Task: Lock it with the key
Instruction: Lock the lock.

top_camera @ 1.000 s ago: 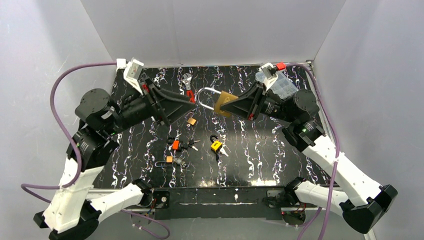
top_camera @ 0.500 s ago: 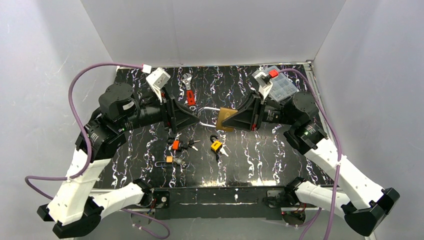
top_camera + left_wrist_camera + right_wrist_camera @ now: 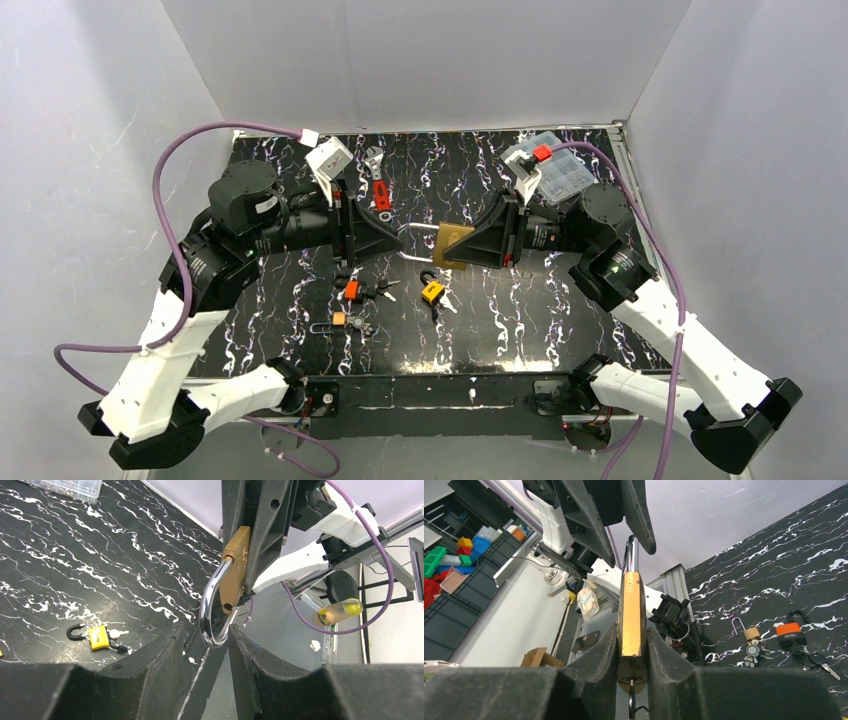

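One brass padlock (image 3: 631,605) is clamped by its body in my right gripper (image 3: 631,632), with one key (image 3: 631,696) in the end nearest my wrist. My left gripper (image 3: 206,632) straddles the open shackle (image 3: 210,597); I cannot tell whether its two fingers press it. Below both grippers, three small padlocks lie on the table (image 3: 520,300): an orange one (image 3: 351,290), a yellow one (image 3: 432,292) and a smaller one (image 3: 339,319). Beyond my right wrist sits one clear box (image 3: 560,172).
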